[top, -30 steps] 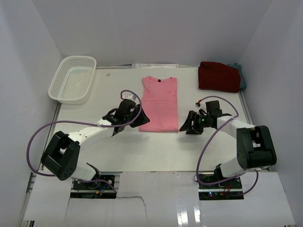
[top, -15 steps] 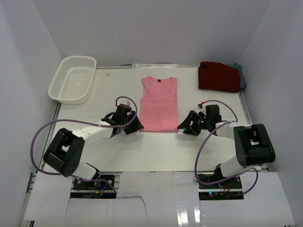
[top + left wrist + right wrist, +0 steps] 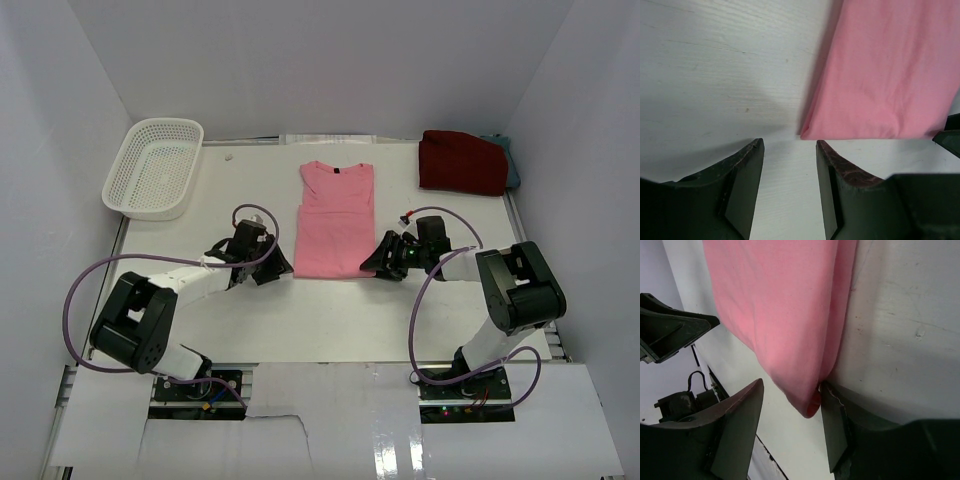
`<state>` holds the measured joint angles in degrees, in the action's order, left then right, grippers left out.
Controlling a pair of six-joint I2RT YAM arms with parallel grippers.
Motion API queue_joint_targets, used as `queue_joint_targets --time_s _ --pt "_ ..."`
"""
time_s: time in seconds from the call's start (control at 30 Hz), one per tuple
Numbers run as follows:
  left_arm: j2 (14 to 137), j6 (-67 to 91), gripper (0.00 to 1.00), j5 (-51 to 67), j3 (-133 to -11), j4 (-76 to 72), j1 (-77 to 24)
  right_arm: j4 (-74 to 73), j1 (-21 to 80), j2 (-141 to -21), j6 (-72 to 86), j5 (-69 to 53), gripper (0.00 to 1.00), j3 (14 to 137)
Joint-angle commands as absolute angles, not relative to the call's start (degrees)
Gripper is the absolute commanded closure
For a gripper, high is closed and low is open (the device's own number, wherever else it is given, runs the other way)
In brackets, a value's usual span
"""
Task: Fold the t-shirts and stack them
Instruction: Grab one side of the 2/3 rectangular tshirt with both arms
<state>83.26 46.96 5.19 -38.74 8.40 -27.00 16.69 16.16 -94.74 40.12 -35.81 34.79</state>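
Jaws open on both arms, left jaws just before pink t-shirt (image 3: 336,225) corner, right jaws straddling opposite near corner on bench (image 3: 330,312).

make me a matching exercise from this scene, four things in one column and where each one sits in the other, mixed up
Things:
1. pink t-shirt
2. dark red t-shirt
3. basket
4. left gripper

Places:
A. far left corner
B. just off the pink t-shirt's near left corner
C. far right corner
D. middle, laid flat

Pairs: 1-D, 2-C, 3-A, 4-B
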Motion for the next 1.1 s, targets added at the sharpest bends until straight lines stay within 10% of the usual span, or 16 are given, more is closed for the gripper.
queue_joint_targets --time_s 0.0,0.33,0.5,0.77,1.07 --pt "80.42 46.05 0.43 6.33 -37.62 7.56 -25.76 12.49 16.35 -94.48 37.71 -29.98 0.44 34.89" --pt "81.74 46.23 0.43 7.82 -36.91 5.72 -25.22 9.23 16.35 -91.85 35.6 -27.07 0.55 33.93" --pt "82.79 45.62 0.4 8.96 -35.78 3.17 -25.31 9.05 16.35 -91.84 35.07 -26.54 0.92 33.84" --pt "87.44 45.26 0.19 12.12 -35.16 -1.56 -25.31 10.11 16.35 -93.43 34.98 -27.6 0.92 34.45" --pt "91.5 45.88 0.38 16.17 -33.58 -6.33 -25.58 10.02 16.35 -92.55 34.54 -27.42 0.92 34.63"
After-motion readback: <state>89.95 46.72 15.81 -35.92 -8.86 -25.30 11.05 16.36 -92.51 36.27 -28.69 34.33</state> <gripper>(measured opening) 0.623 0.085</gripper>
